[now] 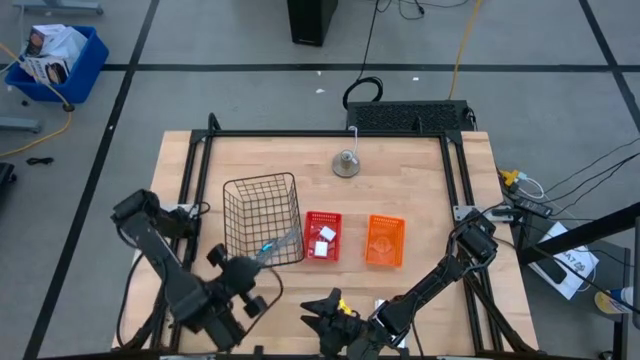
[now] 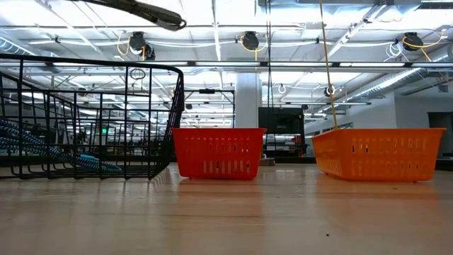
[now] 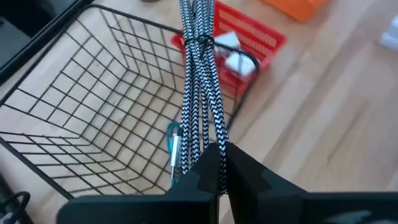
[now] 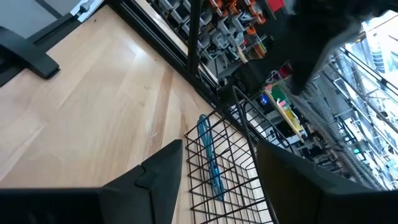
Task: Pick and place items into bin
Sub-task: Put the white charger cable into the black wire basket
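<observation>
Table (image 1: 420,180): pale wood, black frame round it, grey floor beyond.
Right gripper (image 1: 322,318): nearest of all, at the near edge, just on the near side of the wire basket's near corner; fingers (image 4: 163,167) apart, nothing between them.
Left gripper (image 1: 262,268): just beside the wire basket's near wall; fingers (image 3: 245,171) pressed together on a black-and-white braided cable (image 3: 200,93).
Wire basket (image 1: 262,215): black, open-topped, left-centre on the table.
Tool (image 1: 268,246): slim, blue and grey, lying on the basket's floor by its near wall.
Red bin (image 1: 322,236): just right of the wire basket; white items (image 1: 325,240) inside, kind hard to tell.
Orange bin (image 1: 385,240): right of the red bin, apart from it.
Metal weight (image 1: 346,163): beyond the wire basket, toward the table's far edge.
</observation>
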